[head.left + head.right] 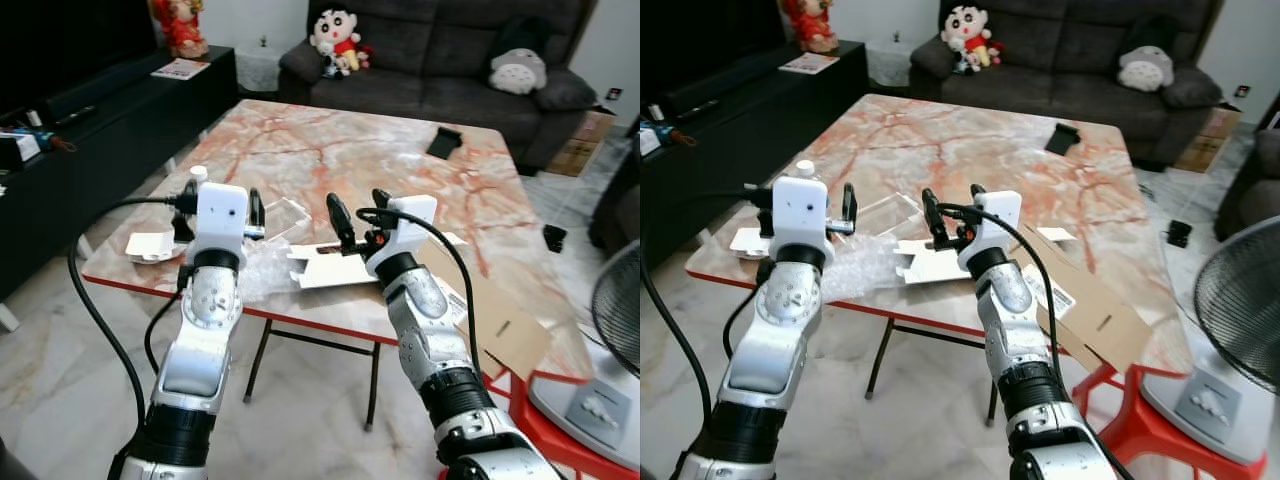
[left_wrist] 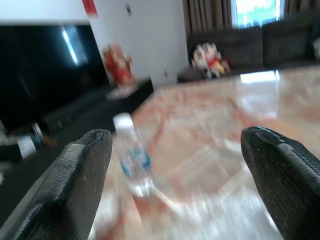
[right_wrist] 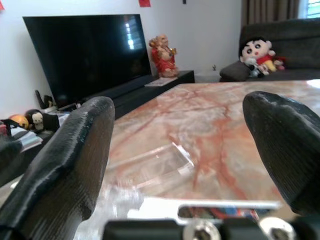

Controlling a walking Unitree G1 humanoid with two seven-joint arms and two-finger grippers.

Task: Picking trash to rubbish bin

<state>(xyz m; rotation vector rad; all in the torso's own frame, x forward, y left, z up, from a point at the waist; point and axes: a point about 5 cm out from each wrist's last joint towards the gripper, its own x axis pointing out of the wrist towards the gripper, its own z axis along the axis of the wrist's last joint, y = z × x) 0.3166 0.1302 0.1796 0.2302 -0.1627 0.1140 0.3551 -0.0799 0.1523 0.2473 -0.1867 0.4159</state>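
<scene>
Trash litters the near edge of the marble desk [image 1: 420, 180]: a brown cardboard sheet [image 1: 500, 320] at 4 o'clock overhanging the rim, a flattened white box [image 1: 335, 265] at center, crinkled clear wrap [image 1: 260, 270] beside it, and a small water bottle [image 2: 132, 160] at 9 o'clock. All look light; cardboard seems stiff, best pinched at an edge. Left claw [image 1: 220, 212] and right claw [image 1: 358, 215] hover spread, empty.

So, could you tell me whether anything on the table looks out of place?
Yes: a flattened brown cardboard sheet overhangs the marble table's near right edge, and crumpled clear plastic wrap lies loose by the near edge.
</scene>
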